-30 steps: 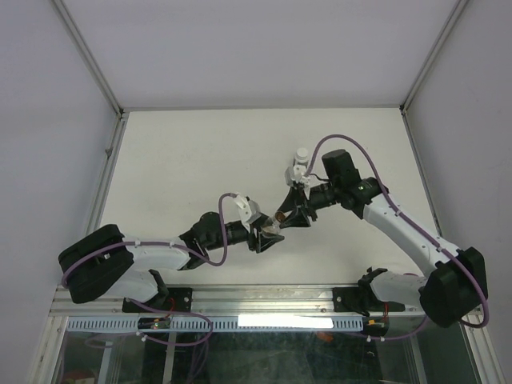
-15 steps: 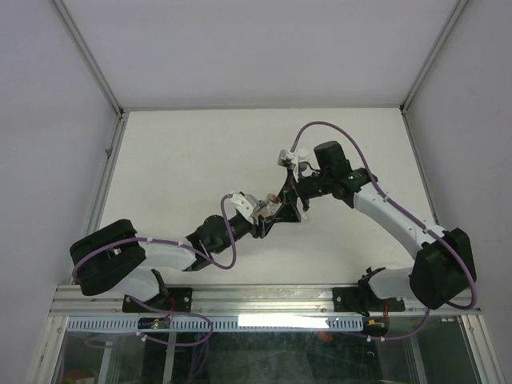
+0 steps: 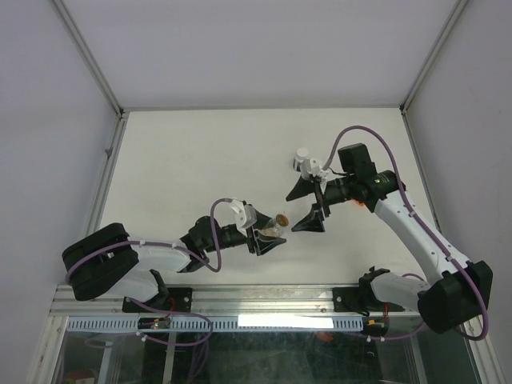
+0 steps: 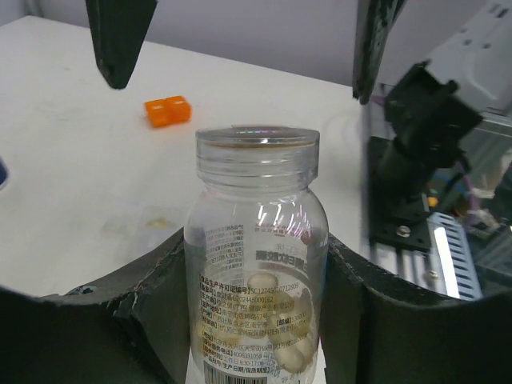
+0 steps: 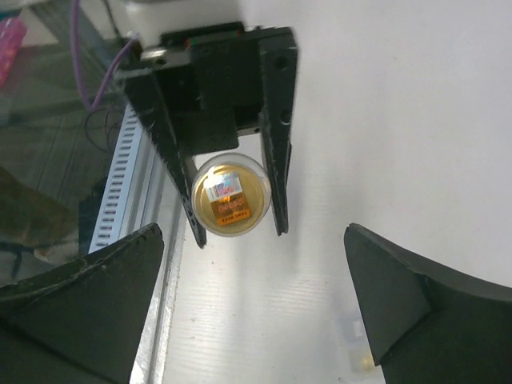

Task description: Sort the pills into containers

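Pulled back and swung open since a second ago, the right gripper [image 3: 306, 205] no longer touches the small clear round plastic vial with a tan-orange tint [image 3: 279, 222]. Its two black fingers now stand spread wide and empty, just right of the vial with a small gap between. The left gripper [image 3: 271, 232] clamps the vial by the body, jaws half closed around it.

The vial is held nearly level above the table, near the middle of the scene. Its long axis runs from the left gripper toward the right and slightly far, so the clear screw cap [image 4: 258, 148] points into the open right gripper. In the right wrist view the vial [image 5: 230, 196] shows end-on, a round tan disc between that gripper's spread fingers. The cap is on, and pale pills [image 4: 290, 356] sit inside. The right arm is the free one and the nearer to the cap.

A small orange two-cell box [image 4: 168, 110] lies on the table beyond, apart from both arms. It is probably the second container, though it is too small to be sure. A small white capped bottle [image 3: 302, 157] stands just far of the right gripper.

The surface is a white matte tabletop [image 3: 176, 160], with plain white walls on three sides and an aluminium rail [image 3: 264, 300] along the near edge
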### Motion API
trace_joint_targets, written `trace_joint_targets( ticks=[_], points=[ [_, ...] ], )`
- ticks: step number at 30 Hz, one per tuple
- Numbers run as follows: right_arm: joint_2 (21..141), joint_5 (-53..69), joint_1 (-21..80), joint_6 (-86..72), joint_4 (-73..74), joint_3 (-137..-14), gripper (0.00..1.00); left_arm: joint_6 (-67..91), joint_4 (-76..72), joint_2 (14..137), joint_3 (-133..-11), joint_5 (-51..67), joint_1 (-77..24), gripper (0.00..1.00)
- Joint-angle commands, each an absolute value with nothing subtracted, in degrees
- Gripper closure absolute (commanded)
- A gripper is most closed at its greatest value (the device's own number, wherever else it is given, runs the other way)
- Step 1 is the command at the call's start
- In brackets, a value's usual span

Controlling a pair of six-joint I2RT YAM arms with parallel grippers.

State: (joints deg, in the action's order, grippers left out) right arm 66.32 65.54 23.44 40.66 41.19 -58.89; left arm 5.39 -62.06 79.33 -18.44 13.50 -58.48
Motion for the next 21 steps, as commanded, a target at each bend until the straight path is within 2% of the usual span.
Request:
trace_joint_targets(
  ticks=[1,3,9,12,16,21],
  points=[
    [64.66,78.31,23.21,75.10,60.61,-59.92,0.01,10.89,-66.96,76.92,-20.26,31.30,-56.91,1.00],
    [64.62,79.83,23.20,81.84,65.34,-59.77,0.01,12.12,-67.14,77.18,-20.75,34.26,-56.58,1.00],
    [64.84,81.47,23.57,82.11,64.84,-58.45,0.05,14.42,-67.65,79.50,-22.47,37.79,-56.15,1.00],
    [65.19,81.32,24.58,80.72,63.53,-57.83,0.11,14.82,-68.01,80.53,-23.15,38.00,-56.12,1.00],
    [65.39,80.80,25.92,78.30,61.72,-57.65,0.24,15.11,-67.95,81.25,-23.83,38.35,-55.91,1.00],
    [65.76,80.50,27.50,77.13,61.06,-57.40,0.34,15.30,-67.75,81.47,-24.12,38.41,-55.55,1.00]
  ],
)
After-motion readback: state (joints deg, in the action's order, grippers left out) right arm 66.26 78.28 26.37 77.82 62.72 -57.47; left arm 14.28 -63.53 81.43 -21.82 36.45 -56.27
